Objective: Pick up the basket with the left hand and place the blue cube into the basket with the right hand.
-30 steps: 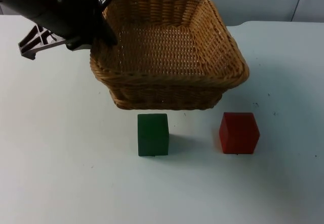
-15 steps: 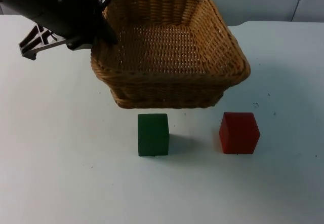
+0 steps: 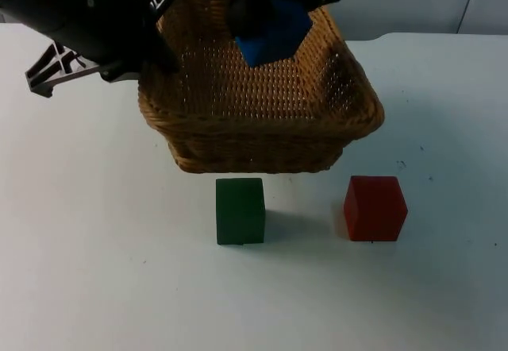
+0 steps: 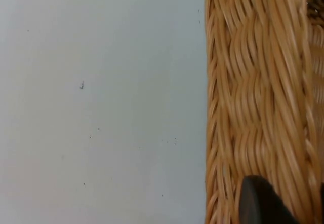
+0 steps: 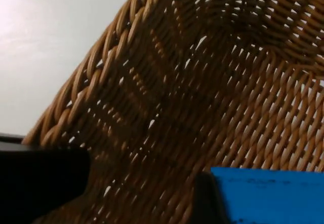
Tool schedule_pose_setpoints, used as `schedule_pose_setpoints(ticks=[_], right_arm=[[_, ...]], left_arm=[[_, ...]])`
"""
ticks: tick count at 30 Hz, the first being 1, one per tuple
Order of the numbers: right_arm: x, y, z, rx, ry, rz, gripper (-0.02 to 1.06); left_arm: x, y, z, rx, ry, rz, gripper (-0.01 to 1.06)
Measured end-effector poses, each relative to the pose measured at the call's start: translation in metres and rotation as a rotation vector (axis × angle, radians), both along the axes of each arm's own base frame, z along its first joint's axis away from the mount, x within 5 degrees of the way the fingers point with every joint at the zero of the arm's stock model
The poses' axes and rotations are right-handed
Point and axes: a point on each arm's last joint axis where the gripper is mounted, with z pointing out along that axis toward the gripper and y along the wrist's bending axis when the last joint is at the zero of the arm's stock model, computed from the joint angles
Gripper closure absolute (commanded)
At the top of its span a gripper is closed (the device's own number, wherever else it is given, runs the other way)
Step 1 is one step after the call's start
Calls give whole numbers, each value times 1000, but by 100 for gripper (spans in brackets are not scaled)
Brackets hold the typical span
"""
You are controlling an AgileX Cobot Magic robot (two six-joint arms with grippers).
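Note:
The wicker basket (image 3: pixel 262 129) hangs just above the table, held at its left rim by my left gripper (image 3: pixel 157 49), which is shut on the weave. In the left wrist view the basket's rim (image 4: pixel 253 107) runs past a black fingertip (image 4: pixel 260 203). My right gripper (image 3: pixel 271 13) reaches in over the basket's back half, shut on the blue cube (image 3: pixel 274 37), which hangs tilted above the basket's inside. The right wrist view looks down into the basket (image 5: pixel 202 82), with the blue cube (image 5: pixel 268 193) beside a black finger (image 5: pixel 40 183).
A green cube (image 3: pixel 240 210) and a red cube (image 3: pixel 375 208) stand on the white table (image 3: pixel 95 271) in front of the basket. The grey partition wall (image 3: pixel 413 1) closes off the back.
My right arm has come in from the back with the blue cube and now holds it over the basket. The basket has shifted slightly to the left.

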Motion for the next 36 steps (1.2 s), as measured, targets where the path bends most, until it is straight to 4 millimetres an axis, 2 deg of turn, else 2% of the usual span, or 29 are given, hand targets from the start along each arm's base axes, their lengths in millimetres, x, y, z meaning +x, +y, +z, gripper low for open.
schedule_pose_setpoints(ticks=[3,9,14,16,18,19,23,24,25,27,29,33,35,36], right_arm=[[2,-1,-4,-6,1,-2,105],[5,2,-25,-34,40,0,105],[5,2,-25,-39,36,2,104],[5,3,-24,-42,32,5,94],[5,3,-24,-41,32,5,79],[5,3,-24,-41,32,5,79],[5,3,-24,-43,31,6,37],[5,3,-24,-46,29,11,37],[5,3,-24,-46,29,12,28],[5,2,-25,-57,23,21,15],[5,2,-24,-68,16,28,13],[3,-2,-10,-82,-23,40,14],[-1,-6,8,-79,-57,43,14],[-5,-10,27,-73,-88,45,14]], left_arm=[[0,1,0,-2,1,3,105],[0,0,1,-9,-1,8,105],[0,0,1,-9,-2,9,105],[0,0,1,-9,-2,9,105],[0,0,1,-9,-2,9,105],[0,0,1,-9,-2,9,105],[0,0,1,-9,-2,9,105],[0,0,1,-9,-2,9,105],[0,0,1,-9,-2,9,105],[0,0,1,-9,-2,9,105],[0,0,1,-9,-2,9,105],[0,0,1,-9,-2,9,105],[0,0,1,-9,-2,9,105],[0,0,1,-9,-2,9,105]])
